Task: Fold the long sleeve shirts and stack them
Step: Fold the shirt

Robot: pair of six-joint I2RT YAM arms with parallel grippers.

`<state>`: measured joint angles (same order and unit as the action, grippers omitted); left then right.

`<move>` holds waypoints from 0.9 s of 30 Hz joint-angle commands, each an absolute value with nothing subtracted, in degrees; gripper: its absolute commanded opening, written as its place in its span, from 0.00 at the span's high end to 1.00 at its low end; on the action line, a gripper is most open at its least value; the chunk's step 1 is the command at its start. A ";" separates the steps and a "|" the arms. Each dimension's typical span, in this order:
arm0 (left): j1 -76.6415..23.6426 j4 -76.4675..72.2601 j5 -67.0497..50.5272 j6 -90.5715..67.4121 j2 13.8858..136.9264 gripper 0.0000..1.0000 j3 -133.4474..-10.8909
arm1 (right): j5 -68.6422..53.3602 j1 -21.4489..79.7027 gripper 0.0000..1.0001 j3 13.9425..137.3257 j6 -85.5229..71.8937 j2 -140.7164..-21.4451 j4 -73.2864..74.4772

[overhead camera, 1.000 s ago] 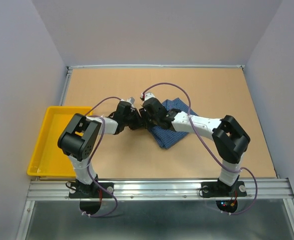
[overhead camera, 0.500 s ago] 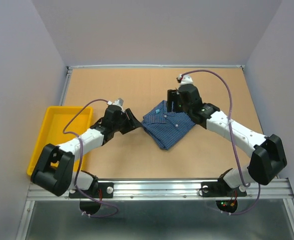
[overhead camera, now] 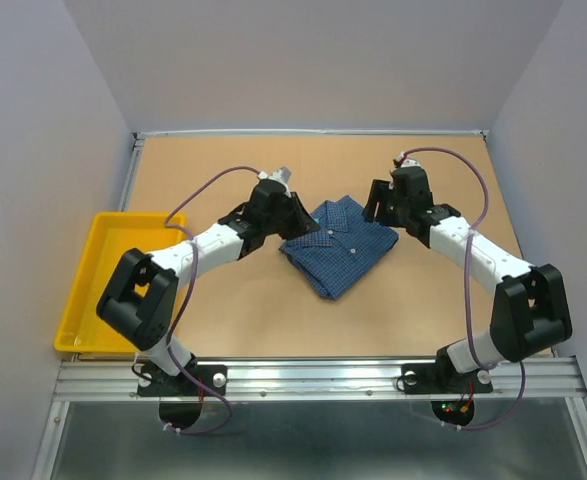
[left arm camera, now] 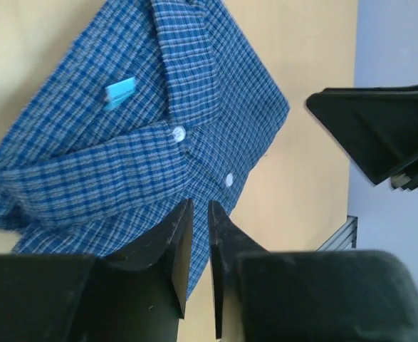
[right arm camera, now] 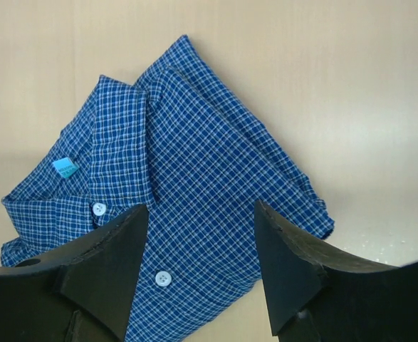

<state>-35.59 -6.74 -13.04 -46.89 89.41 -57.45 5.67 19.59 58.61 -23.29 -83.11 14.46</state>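
Observation:
One blue checked shirt [overhead camera: 338,247] lies folded on the tan table, collar up, with white buttons and a light blue neck label [left arm camera: 119,90]. It also shows in the left wrist view [left arm camera: 144,142] and the right wrist view [right arm camera: 194,178]. My left gripper [overhead camera: 295,217] hovers at the shirt's left edge. Its jaws [left arm camera: 200,203] stand almost together, with only a thin gap and nothing between them. My right gripper [overhead camera: 376,208] hovers at the shirt's far right corner. Its jaws [right arm camera: 200,206] are wide open and empty above the cloth.
A yellow tray [overhead camera: 103,270] sits at the table's left edge, with nothing seen inside. The right gripper's black fingers [left arm camera: 379,135] show in the left wrist view beyond the shirt. Grey walls enclose the table [overhead camera: 223,320] on three sides.
A second ago both grippers met at the shirt's left side. They drew apart; now the left gripper has come back to the shirt's left edge and the right one stands at its far right corner.

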 commanded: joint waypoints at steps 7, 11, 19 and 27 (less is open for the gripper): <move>-35.51 -10.45 -8.88 -46.32 96.94 0.94 -50.30 | 2.20 19.86 0.36 52.21 -25.66 -87.98 10.02; -32.00 -10.11 -8.09 -43.17 98.43 0.94 -47.46 | -2.19 20.04 0.36 48.53 -25.66 -87.63 10.11; -23.03 -5.47 -7.47 -32.37 102.56 0.93 -57.53 | -7.03 28.37 0.36 44.39 -36.10 -84.73 8.54; -21.88 -0.09 -10.27 -30.75 97.66 0.69 -66.72 | -4.48 33.84 0.36 48.86 -38.77 -78.32 5.54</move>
<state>-21.21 -2.81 -8.38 -32.51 104.62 -65.54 -6.26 34.48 45.80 -37.34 -84.64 9.45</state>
